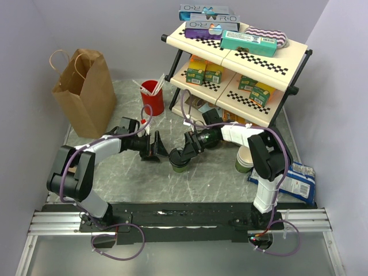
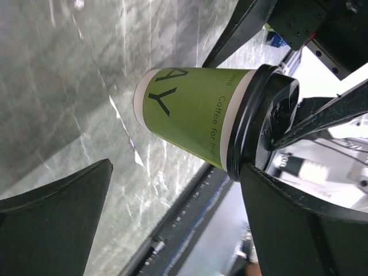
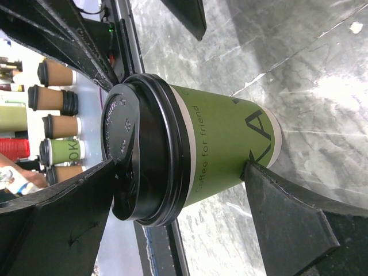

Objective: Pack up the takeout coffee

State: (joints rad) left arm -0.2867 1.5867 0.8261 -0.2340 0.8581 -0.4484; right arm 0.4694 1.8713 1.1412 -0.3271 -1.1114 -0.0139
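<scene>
- Step in hand: the grasp. The coffee cup (image 1: pixel 180 162) stands upright on the worktop (image 1: pixel 132 181), near the middle, black lid (image 3: pixel 138 161) on. Not lifted, not packed.
- Right hand (image 1: pixel 183 152): fingers spread wide, holding nothing. In the overhead view it sits right at the cup. In its wrist view the cup fills the gap between its two fingers. Can't tell if either finger touches the cup.
- Left hand (image 1: pixel 154 148): also wide open and empty. It's just beside the cup on the opposite side, pointing at it, with its near fingertip right at the lid's edge.
- Both hands look rolled on their side: each wrist view shows the cup lying sideways in frame, lid at one end, base at the other. One right-hand finger seems to sit over the lid. If so, closing now would pinch top to bottom rather than around the wall.
- The paper bag (image 1: pixel 86 95) stands at the far left corner, handles up, well apart from the cup. Can't see how wide its mouth is.
- Next move, my read: pick one hand, get its fingers around the green wall below the lid rim, close gently, lift straight up, carry left and lower into the bag.
- The left hand is on the bag side, so a handover or a direct left-hand pick looks sensible.
- Watch: paper wall crushes easily, lid can pop, cup must stay upright. The red cup (image 1: pixel 153 98) with sticks stands near the carry path.
</scene>
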